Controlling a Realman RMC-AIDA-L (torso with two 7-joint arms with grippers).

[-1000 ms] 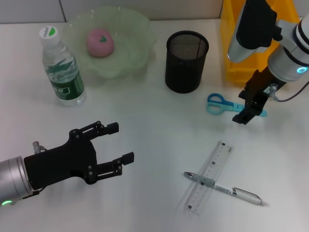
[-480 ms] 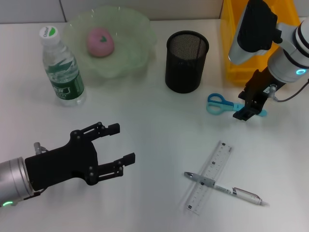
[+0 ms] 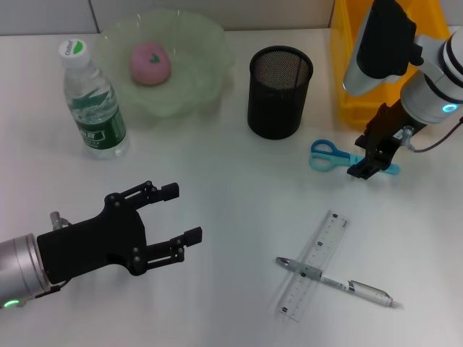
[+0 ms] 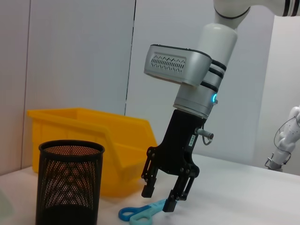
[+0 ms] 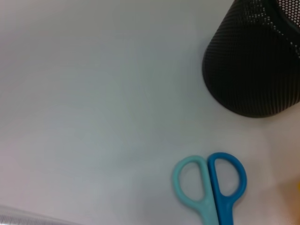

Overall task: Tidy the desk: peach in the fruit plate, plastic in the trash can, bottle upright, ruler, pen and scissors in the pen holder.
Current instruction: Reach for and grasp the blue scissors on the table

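A: Now, surface first, left to right?

B: White desk (image 3: 231, 210). Far left, bottle (image 3: 92, 101) upright; beside it the pale green fruit plate (image 3: 189, 69) with the pink peach (image 3: 150, 63) in it. Near left, left gripper (image 3: 179, 215) hovers above bare desk, fingers spread, holding nothing.

A: Centre and right?

B: Black mesh pen holder (image 3: 279, 92) at far centre. Near right, clear ruler (image 3: 314, 266) lies diagonal with the pen (image 3: 336, 283) crossed over it. Blue scissors (image 3: 334, 155) lie flat right of the holder. Right gripper (image 3: 370, 165) is down over their blades, just in front of the yellow bin (image 3: 347, 65) at far right.

A: What do the wrist views add?

B: Left wrist view shows the room: grey wall panels, a white robot arm at far right, and the right gripper (image 4: 160, 198) side-on, fingers apart astride the scissors (image 4: 140, 212); contact cannot be told. Right wrist view shows only the scissor handles (image 5: 211, 180), one light, one darker blue, near the holder (image 5: 255, 65).
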